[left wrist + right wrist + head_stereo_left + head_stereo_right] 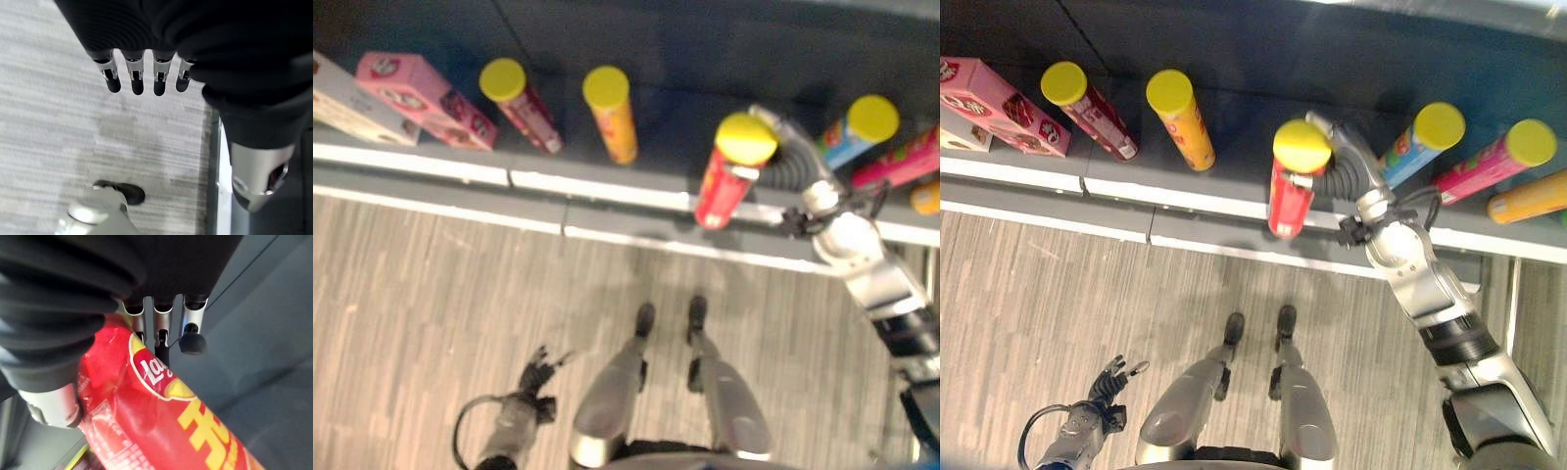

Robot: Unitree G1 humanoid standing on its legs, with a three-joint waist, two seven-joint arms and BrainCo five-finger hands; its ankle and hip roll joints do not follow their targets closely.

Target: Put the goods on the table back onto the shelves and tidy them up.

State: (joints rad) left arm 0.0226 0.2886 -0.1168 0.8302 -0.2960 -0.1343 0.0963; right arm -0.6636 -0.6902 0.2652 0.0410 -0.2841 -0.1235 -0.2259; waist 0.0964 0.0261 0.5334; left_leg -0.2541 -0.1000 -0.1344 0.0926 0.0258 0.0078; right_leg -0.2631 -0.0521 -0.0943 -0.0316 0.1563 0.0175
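Within our right hand [1332,157], fingers curled round it: red crisp canister [1288,191], long axis upright, base at the shelf [1175,191] front edge; left hand [1107,382] relaxed, well apart.

Red tube [1290,191], yellow lid, upright over shelf [1185,201] front edge, gripped by right hand [1344,166].

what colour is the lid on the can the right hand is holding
Yellow lid on the red can in the right hand; right eye view.
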